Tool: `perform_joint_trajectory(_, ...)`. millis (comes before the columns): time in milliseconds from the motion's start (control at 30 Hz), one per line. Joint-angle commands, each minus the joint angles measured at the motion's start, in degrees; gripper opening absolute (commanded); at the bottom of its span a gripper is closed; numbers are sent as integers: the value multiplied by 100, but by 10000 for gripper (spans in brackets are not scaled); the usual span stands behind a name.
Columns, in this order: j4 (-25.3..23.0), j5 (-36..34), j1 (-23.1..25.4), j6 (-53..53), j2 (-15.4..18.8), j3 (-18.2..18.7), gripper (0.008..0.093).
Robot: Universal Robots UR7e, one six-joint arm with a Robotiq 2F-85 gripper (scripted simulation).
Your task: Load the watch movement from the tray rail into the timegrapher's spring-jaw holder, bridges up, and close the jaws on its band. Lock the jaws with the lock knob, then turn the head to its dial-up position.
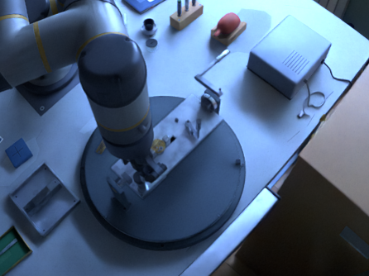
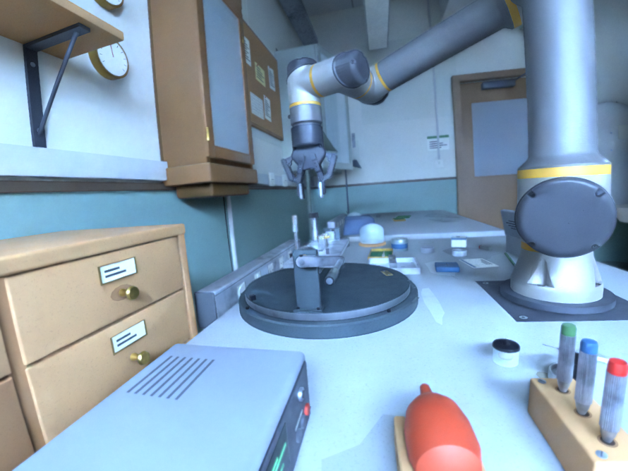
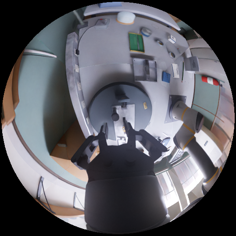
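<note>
My gripper (image 2: 310,190) hangs well above the timegrapher's head, part-way open and empty; the wrist camera shows the same gripper (image 3: 115,127) with nothing between its fingers. Below it the pale head plate (image 1: 171,142) sits on a stand at the middle of the round dark base (image 2: 327,296). The gold watch movement (image 1: 159,145) lies on the plate, partly hidden by my wrist. A dark round knob (image 3: 115,116) stands on the plate's end. The grey tray with its rail (image 1: 42,199) sits off the base and looks empty.
Behind the base the bench carries a white dome (image 2: 373,234), a green mat (image 3: 136,42) and a blue block (image 1: 18,152). The grey instrument box (image 1: 288,55) stands on one side of the base, near a red blower (image 2: 440,431) and a screwdriver stand (image 2: 583,400).
</note>
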Motion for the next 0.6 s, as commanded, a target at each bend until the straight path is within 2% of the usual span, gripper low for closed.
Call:
perform_joint_trajectory(0,-16,0,0,0,2,11,480)
perform_joint_trajectory(567,-721,0,-1,0,219,505,480)
